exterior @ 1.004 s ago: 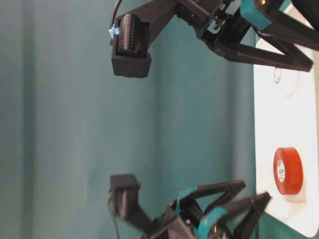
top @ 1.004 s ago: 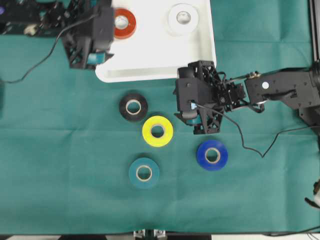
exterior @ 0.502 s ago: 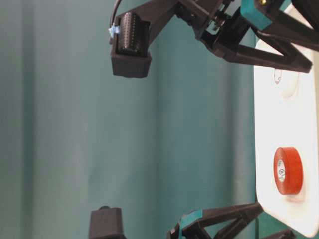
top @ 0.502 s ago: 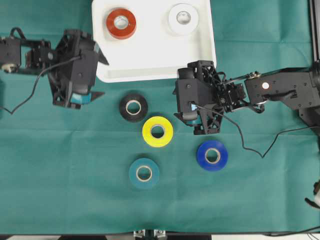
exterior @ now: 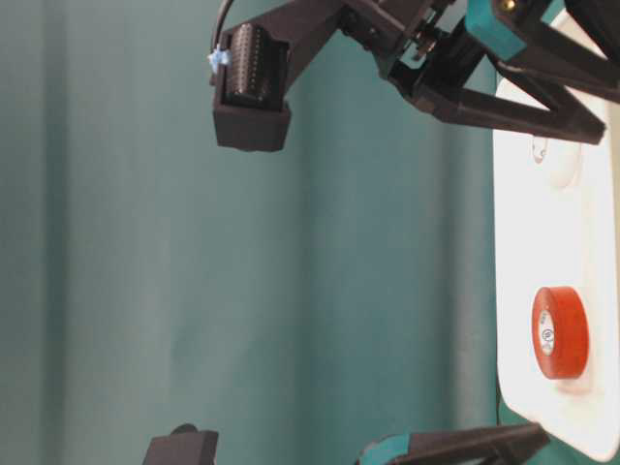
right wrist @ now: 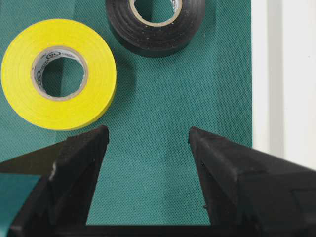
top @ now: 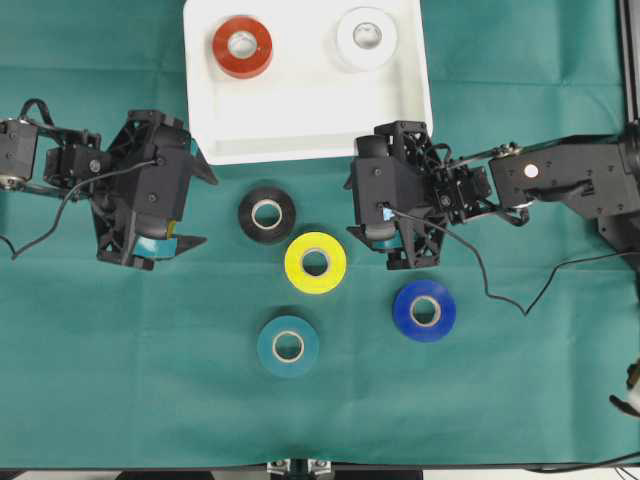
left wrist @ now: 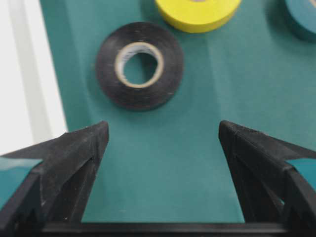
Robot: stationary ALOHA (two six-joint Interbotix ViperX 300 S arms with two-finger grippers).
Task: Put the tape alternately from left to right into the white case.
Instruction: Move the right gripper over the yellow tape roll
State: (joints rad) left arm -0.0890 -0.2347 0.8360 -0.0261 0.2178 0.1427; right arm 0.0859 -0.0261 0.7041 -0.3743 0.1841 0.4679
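Both jaws are spread and empty, because your left gripper [left wrist: 160, 136] has let go of the red roll in the case, and your right one has yet to make the next pick.

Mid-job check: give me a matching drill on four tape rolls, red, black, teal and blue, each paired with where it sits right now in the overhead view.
Rolls:
1. red roll
2. black roll
3. teal roll
4. blue roll

Places:
A. on the cloth, nearest the bottom edge of the view
B. inside the white case, left part
C. on the cloth, below the right end effector
D. on the cloth, just below the case's near rim, right of the left end effector

Pairs: 1-B, 2-D, 3-A, 4-C
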